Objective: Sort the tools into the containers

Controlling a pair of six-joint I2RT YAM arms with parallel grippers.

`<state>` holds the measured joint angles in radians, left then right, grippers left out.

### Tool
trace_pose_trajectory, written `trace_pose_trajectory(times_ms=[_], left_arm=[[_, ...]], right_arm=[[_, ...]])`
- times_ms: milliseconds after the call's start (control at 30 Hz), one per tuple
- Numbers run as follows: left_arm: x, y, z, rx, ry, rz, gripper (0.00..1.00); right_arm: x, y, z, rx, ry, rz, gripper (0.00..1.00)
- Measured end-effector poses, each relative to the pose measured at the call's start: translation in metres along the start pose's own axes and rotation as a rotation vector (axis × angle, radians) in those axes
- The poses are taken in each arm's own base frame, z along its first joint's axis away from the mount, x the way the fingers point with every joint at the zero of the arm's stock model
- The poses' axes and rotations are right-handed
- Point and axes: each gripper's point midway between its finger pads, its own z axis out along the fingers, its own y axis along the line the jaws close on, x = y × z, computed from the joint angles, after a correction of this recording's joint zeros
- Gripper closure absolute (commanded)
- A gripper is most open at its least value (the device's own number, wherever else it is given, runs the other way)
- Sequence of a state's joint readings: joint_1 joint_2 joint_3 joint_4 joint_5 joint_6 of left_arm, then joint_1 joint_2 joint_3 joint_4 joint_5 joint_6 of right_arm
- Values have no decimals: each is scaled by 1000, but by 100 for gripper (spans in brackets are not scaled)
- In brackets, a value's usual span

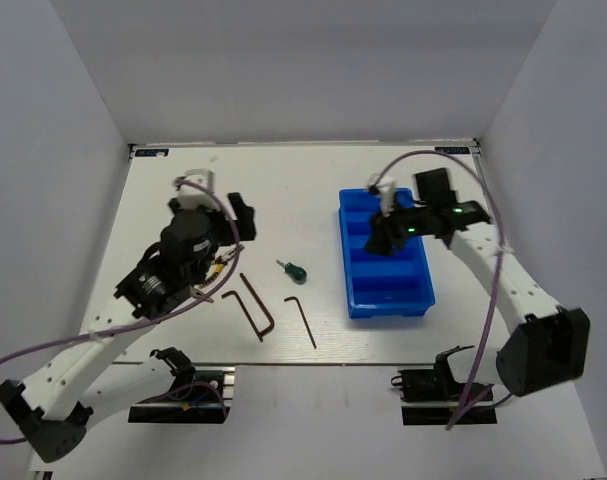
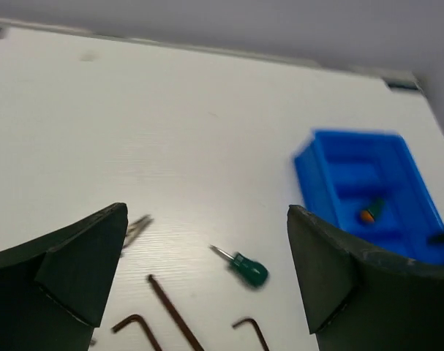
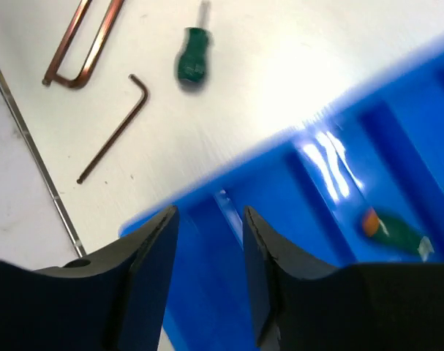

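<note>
In the top view, the three thin dark L-shaped hex keys lie on the white table (image 1: 163,180), closest to the arm bases in the lower middle of the frame. Two hex keys (image 1: 255,303) overlap or touch. The third hex key (image 1: 307,325) lies apart to their right.

Just beyond them, near the centre, the stubby green-handled screwdriver (image 1: 294,270) lies alone on the table. Left of it, the yellow-and-black-handled pliers (image 1: 217,266) show partly beside the left arm. In the left wrist view their metal tips (image 2: 137,227) peek out beside one finger.

The left gripper (image 1: 241,222) hovers over bare table in the left-centre. Its wrist view shows the fingers (image 2: 83,270) spread wide with nothing between them (image 2: 207,212). The loose screwdriver (image 2: 245,268) and hex keys (image 2: 170,311) lie below the gap.

The bright blue rectangular plastic tray (image 1: 415,290) sits right of centre, with ribs dividing it. The right gripper (image 1: 381,240) hangs over its farther half. In the right wrist view its fingers (image 3: 145,278) are parted by only a narrow gap and hold nothing (image 3: 208,212), with the tray floor (image 3: 229,322) showing between them.

The second green-handled screwdriver (image 3: 393,231) lies inside one tray compartment at the lower right of that view. It also shows in the left wrist view (image 2: 371,211). I cannot tell exactly which section it is in.
</note>
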<state>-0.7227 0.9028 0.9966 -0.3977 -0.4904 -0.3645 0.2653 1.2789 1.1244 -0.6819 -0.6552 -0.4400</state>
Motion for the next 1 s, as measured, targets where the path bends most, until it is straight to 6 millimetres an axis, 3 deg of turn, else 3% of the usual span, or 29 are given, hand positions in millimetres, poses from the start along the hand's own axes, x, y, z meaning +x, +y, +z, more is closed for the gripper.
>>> trace_pose_trajectory(times_ms=[67, 133, 200, 267, 400, 733, 1000], left_arm=[[-14, 36, -11, -175, -69, -52, 0], [-7, 68, -16, -353, -75, -76, 0], [6, 92, -20, -493, -63, -61, 0], [22, 108, -21, -583, -42, -30, 0], [46, 127, -27, -667, 0, 27, 0], [30, 136, -47, -661, -79, -12, 0], [31, 144, -59, -638, -105, 16, 0]], right_arm=[[-4, 21, 37, -42, 92, -95, 55], [0, 39, 71, -70, 178, -164, 50], [11, 52, 101, -74, 269, -199, 38], [18, 61, 128, -65, 350, -203, 26], [14, 53, 169, 12, 430, -205, 24], [0, 42, 216, 125, 457, -194, 24], [33, 47, 239, 107, 549, -171, 28]])
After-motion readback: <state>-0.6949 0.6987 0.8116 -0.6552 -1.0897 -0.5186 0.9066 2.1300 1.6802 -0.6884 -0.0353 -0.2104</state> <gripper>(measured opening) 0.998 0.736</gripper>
